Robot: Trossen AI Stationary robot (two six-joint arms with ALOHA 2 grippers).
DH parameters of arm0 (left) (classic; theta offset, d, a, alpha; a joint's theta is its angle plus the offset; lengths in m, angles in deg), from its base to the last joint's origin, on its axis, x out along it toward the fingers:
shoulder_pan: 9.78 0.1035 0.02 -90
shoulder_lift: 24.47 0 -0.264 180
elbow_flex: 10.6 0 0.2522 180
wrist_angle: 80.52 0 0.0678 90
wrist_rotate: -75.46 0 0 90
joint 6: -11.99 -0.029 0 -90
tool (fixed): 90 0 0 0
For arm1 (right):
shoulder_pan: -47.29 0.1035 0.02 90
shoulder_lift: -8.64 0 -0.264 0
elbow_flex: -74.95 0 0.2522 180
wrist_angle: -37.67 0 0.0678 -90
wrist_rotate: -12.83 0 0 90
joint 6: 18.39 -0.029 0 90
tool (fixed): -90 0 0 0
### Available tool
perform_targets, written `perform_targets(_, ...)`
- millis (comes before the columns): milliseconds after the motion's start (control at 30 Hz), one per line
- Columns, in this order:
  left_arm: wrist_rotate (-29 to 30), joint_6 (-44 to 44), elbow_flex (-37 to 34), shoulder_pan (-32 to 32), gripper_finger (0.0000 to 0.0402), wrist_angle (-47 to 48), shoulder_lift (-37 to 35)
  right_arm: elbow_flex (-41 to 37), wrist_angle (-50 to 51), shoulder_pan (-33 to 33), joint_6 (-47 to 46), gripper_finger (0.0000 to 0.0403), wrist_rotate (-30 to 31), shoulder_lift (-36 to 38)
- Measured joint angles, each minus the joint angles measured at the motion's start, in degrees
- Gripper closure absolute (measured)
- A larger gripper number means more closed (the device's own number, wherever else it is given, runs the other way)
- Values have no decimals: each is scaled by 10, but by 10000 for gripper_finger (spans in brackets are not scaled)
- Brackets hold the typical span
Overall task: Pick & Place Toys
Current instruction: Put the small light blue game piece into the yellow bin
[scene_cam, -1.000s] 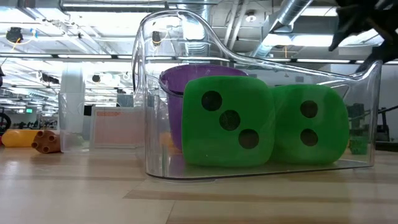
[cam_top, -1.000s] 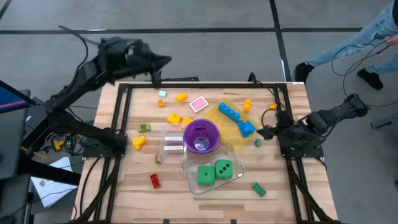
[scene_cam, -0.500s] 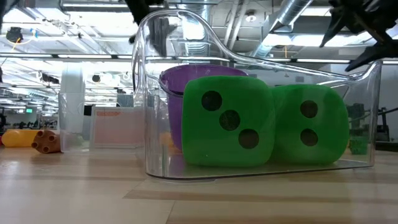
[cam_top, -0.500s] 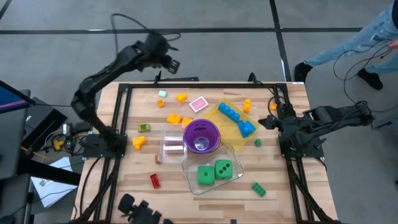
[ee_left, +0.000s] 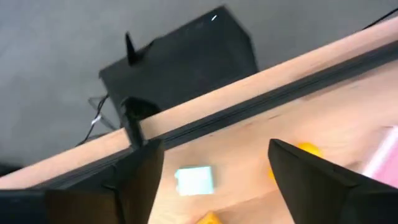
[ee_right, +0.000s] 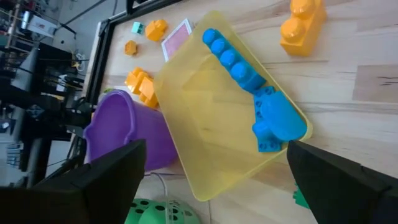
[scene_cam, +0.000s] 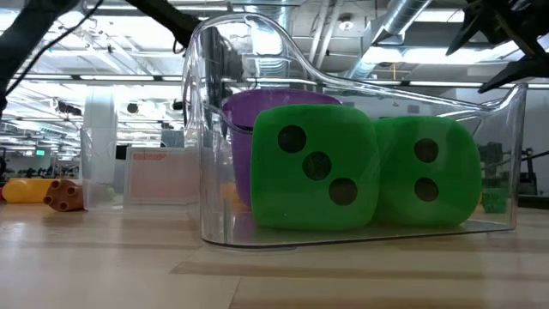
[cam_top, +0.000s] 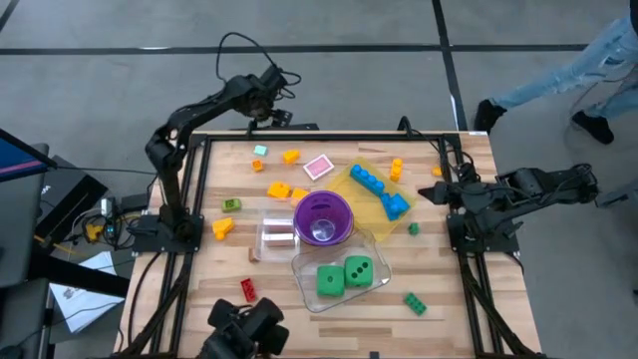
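The left gripper (cam_top: 267, 112) hangs over the table's far edge, fingers apart and empty, just beyond the pale teal brick (ee_left: 194, 180) lying at the far left. To take it well, it should come back in toward the table as it lowers and straddle the brick squarely, clear of the orange brick (cam_top: 290, 156) beside it. The right gripper (cam_top: 431, 192) waits at the right edge beside the yellow tray (ee_right: 205, 118), fingers wide.
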Motion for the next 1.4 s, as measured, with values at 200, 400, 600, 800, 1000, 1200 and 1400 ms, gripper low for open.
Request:
perform_targets(200, -17, 11, -25, 14, 96, 6, 23, 0, 1, 0, 8, 23, 0, 2)
perform_targets(400, -34, 55, -139, 17, 104, -31, 5, 0, 2, 0, 14, 23, 1, 1)
perform_targets(600, -40, 82, -220, 16, 105, -105, -25, 0, 2, 0, 17, 23, 2, 2)
perform_targets(800, -47, 89, -265, 18, 105, -155, -34, 0, 2, 0, 17, 23, 2, 2)
perform_targets(1000, -55, 101, -291, 25, 105, -200, -33, 0, 2, 0, 17, 23, 0, 2)
perform_targets(1200, -71, 101, -299, 54, 105, -225, -33, 0, 2, 0, 17, 23, 0, 2)
perform_targets(1400, -85, 88, -299, 54, 105, -236, -33, 0, 5, 0, 17, 23, 0, 2)
